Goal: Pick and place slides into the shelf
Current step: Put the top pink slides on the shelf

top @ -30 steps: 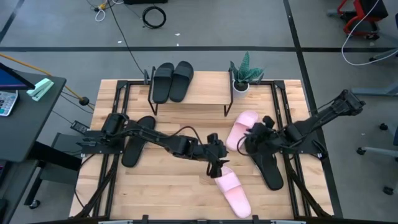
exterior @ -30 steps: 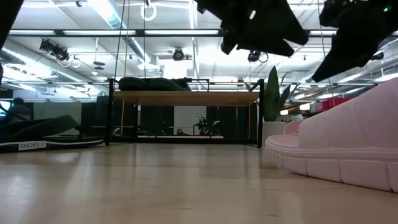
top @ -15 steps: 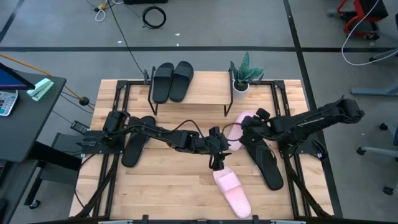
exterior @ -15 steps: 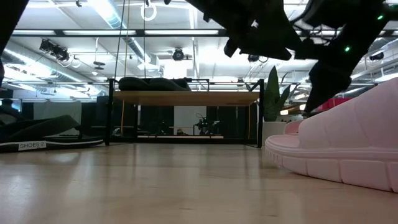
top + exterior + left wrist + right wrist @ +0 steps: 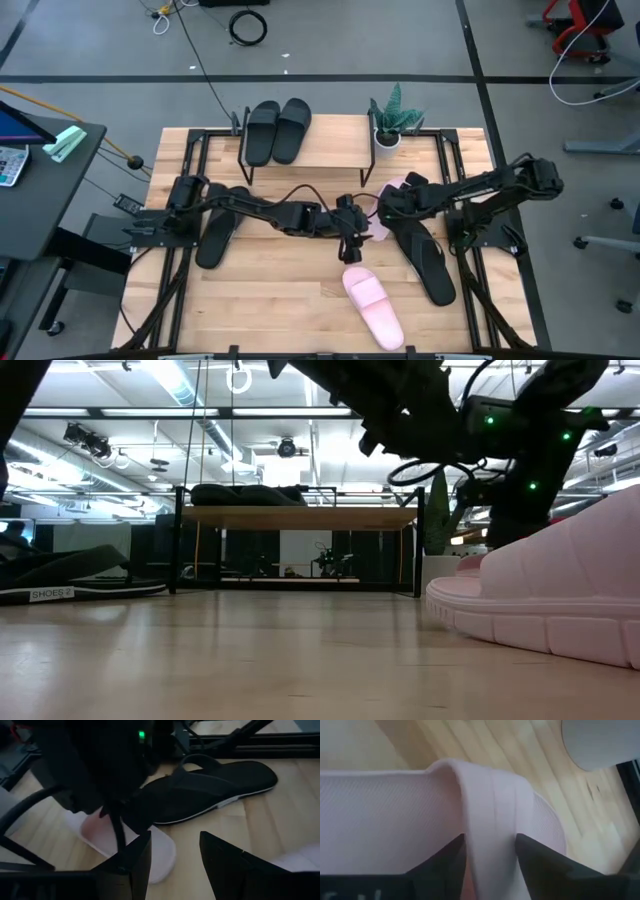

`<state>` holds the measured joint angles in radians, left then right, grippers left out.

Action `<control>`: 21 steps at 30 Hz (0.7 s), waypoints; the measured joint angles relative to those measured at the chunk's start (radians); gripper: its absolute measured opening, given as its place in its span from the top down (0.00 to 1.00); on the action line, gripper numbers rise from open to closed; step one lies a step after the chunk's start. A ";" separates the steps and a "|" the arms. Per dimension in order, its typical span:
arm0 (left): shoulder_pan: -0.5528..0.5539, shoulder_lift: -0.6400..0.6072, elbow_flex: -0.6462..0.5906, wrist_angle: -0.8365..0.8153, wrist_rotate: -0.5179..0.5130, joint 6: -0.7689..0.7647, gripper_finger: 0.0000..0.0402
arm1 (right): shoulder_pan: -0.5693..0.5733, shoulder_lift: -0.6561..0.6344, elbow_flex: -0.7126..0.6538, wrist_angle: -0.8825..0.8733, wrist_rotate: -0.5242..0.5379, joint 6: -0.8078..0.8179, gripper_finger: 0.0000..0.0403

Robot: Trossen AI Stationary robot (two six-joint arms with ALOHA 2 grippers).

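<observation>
Right end effector partly open astride strap of pink slide, left end effector open just beside it, two black slides on shelf

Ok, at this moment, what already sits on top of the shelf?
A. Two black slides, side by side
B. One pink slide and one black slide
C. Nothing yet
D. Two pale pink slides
A. In the high view, two black slides lie side by side on the left part of the shelf; both pink slides are still down on the table.
</observation>
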<state>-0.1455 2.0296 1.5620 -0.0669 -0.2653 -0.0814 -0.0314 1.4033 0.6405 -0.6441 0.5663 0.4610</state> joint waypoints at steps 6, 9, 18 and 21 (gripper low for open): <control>0.017 0.000 0.000 -0.030 0.000 0.000 0.57 | 0.005 -0.015 0.000 0.012 -0.005 0.041 0.74; 0.021 0.001 0.000 -0.036 0.000 0.000 0.57 | 0.008 -0.033 0.000 0.013 -0.029 0.114 0.88; 0.023 -0.008 0.000 -0.054 0.002 0.074 0.57 | 0.104 -0.130 0.000 0.012 -0.047 0.233 0.98; 0.013 -0.033 0.000 -0.092 0.001 0.076 0.57 | 0.180 -0.201 0.000 0.013 -0.052 0.309 0.97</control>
<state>-0.1326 1.9969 1.5620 -0.1585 -0.2645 -0.0055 0.1484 1.2026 0.6403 -0.6308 0.5142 0.7702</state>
